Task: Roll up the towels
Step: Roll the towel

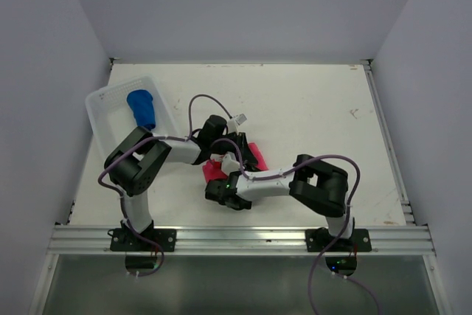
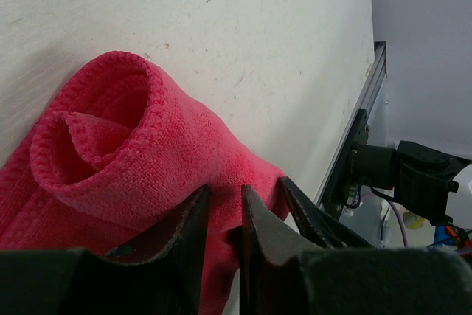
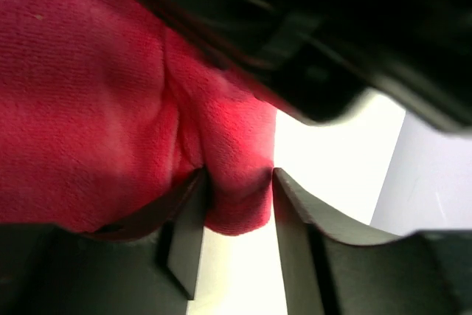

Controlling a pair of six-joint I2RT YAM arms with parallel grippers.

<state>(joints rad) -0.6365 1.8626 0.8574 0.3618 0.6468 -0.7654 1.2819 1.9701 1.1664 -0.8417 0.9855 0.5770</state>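
The pink-red towel [image 1: 257, 157] lies partly rolled at the table's middle, mostly hidden under both grippers. In the left wrist view the pink-red towel [image 2: 110, 145] shows a coiled end. My left gripper [image 2: 221, 204] is part open at the roll's near edge; from above, my left gripper [image 1: 223, 154] sits over the towel. My right gripper [image 3: 236, 197] is opening, with a hanging fold of the pink-red towel [image 3: 81, 108] between its fingers; in the top view my right gripper [image 1: 216, 184] is at the towel's near-left end. The blue towel [image 1: 141, 108] lies rolled in the basket.
A white slotted basket [image 1: 99, 105] stands at the back left of the white table [image 1: 310, 108]. A metal rail [image 1: 236, 237] runs along the near edge. Grey walls close in the sides and back. The two wrists crowd together over the towel.
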